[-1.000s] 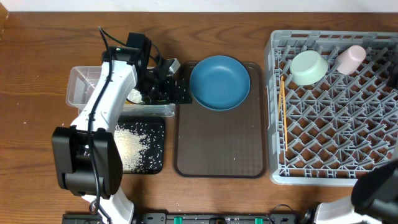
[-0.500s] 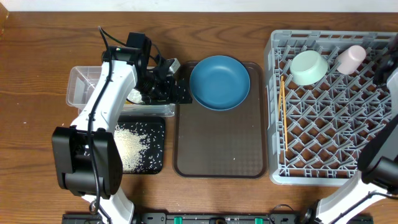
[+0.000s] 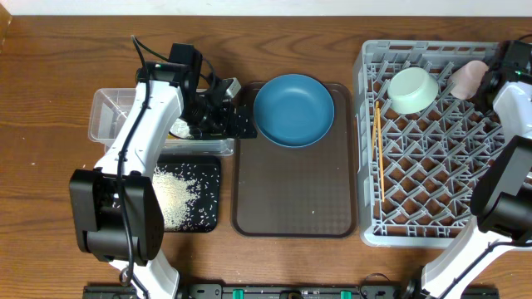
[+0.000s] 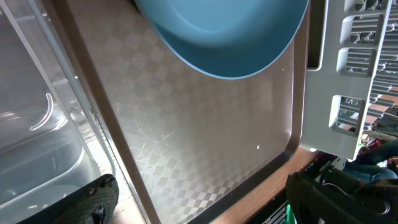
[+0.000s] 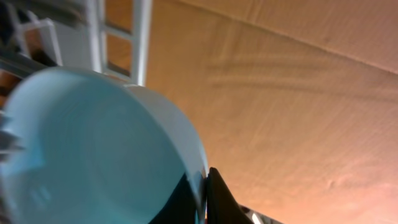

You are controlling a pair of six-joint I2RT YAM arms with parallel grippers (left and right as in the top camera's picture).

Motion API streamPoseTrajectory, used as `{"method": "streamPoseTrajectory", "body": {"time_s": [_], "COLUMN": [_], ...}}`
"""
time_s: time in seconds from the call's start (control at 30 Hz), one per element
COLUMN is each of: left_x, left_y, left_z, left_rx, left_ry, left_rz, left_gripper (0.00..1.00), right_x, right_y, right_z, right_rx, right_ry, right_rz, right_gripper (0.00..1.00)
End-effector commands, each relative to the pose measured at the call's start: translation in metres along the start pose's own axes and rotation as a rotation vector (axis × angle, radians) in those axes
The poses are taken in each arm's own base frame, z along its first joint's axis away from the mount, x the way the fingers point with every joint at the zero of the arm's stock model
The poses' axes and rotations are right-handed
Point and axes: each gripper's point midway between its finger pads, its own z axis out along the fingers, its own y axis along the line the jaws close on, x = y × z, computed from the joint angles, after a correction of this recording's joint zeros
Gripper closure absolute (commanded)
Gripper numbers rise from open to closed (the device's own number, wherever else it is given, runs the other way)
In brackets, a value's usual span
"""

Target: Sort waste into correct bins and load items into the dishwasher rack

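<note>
The right gripper (image 3: 490, 75) has come in from the right and down over the far corner of the dishwasher rack (image 3: 363, 166). Nearest, rice grains (image 3: 170, 195) lie in the black tray (image 3: 209, 218). Behind it the left gripper (image 3: 223, 112) hangs wide open and empty at the edge of the clear tub (image 3: 108, 112), just beside the blue plate-bowl (image 3: 293, 110) on the brown tray (image 3: 295, 191). In the rack lie the chopsticks (image 3: 376, 141), the mint bowl (image 3: 413, 89), then the pink cup (image 3: 467, 76). The right gripper is beside the cup, tips close together; they grip a light-blue cup by its wall. It probably needs to settle the light-blue cup in the rack, clear of the bowl
</note>
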Motion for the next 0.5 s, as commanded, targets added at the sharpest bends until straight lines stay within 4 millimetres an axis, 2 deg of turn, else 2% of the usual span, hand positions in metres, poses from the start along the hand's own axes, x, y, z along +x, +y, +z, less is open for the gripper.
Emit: {"method": "streamPoseTrajectory", "body": {"time_s": [0.0, 0.1, 0.13, 0.3, 0.47], "left_x": [-0.004, -0.004, -0.004, -0.004, -0.004], "left_y": [0.002, 0.002, 0.002, 0.002, 0.002], "left_z": [-0.008, -0.008, -0.008, -0.008, -0.008], "left_rx": [-0.037, -0.037, -0.037, -0.037, -0.037], "left_ry": [-0.024, -0.024, -0.024, -0.024, -0.024], "left_rz": [0.028, 0.028, 0.028, 0.028, 0.028], "left_gripper": [0.11, 0.11, 0.11, 0.11, 0.11], "right_x": [-0.012, -0.017, -0.018, -0.024, -0.028], "right_y": [0.009, 0.011, 0.011, 0.013, 0.011], "right_z": [-0.011, -0.02, -0.023, -0.036, -0.052], "right_rx": [-0.022, -0.017, -0.016, -0.008, 0.019], "right_ry": [-0.046, -0.067, -0.073, -0.099, -0.121], "right_rz": [-0.023, -0.013, -0.004, -0.004, 0.069], "right_gripper": [0.75, 0.57, 0.47, 0.43, 0.39]}}
